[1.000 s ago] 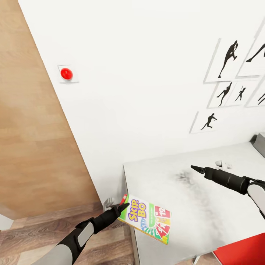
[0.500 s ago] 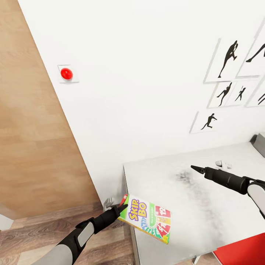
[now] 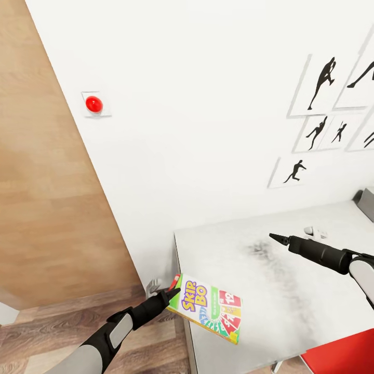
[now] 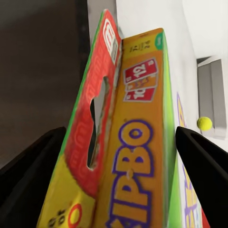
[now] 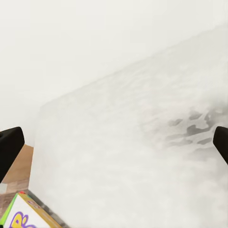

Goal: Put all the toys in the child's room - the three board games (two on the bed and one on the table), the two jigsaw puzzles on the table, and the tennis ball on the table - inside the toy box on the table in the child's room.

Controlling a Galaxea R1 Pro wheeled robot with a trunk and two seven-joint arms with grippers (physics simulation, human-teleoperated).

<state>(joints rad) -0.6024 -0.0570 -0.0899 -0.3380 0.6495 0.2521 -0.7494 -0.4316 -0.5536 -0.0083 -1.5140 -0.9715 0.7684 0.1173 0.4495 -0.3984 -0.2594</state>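
The Skip-Bo box (image 3: 210,307) is clamped by one end in the left pincer (image 3: 169,296) over the counter (image 3: 291,291) front-left corner, so slippage floorward is risked; the right pincer (image 3: 278,238) is held empty, wide open.

The card game box (image 3: 208,307) reads "SKIP-BO", with a "12" on its printed cards.
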